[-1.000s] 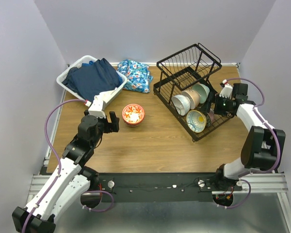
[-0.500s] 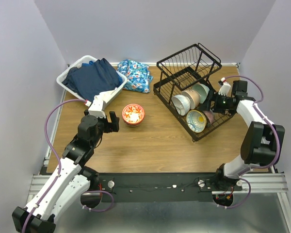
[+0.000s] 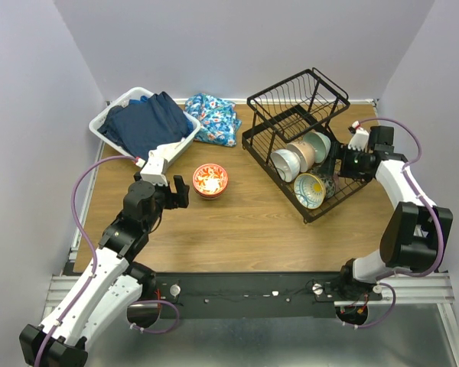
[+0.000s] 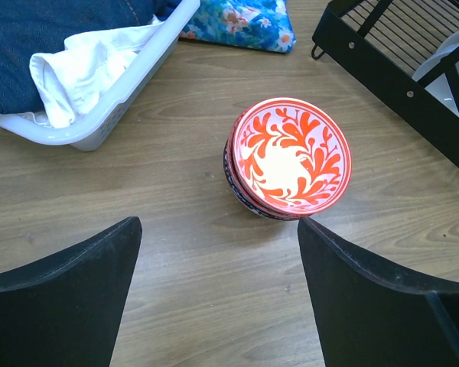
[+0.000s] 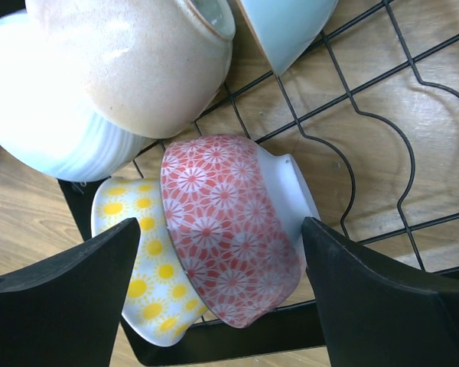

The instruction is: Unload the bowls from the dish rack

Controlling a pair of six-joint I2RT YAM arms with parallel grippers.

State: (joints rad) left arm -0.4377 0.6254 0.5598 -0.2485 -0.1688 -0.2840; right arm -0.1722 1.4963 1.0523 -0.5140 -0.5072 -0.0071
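Five items in the dish rack (image 4: 398,99): white bowl (image 5: 46,130), tan bowl (image 5: 138,69), mint bowl (image 5: 283,27), yellow bowl (image 5: 149,283), and red patterned bowl (image 5: 214,191), which is straddled by the wide-spread right gripper (image 5: 222,225). One floral bowl (image 4: 291,157) is stacked on a darker bowl (image 4: 239,193) on the table (image 3: 237,229), just ahead of the left gripper (image 4: 216,225), likewise wide.

White plastic laundry basket (image 3: 98,127) at far left of wooden table (image 3: 237,229), navy garments (image 3: 147,122) heaped inside, white cloth (image 4: 70,82) draped over its near rim, blue floral fabric (image 3: 213,116) bundled just beside basket, plain grey walls (image 3: 237,46) behind.
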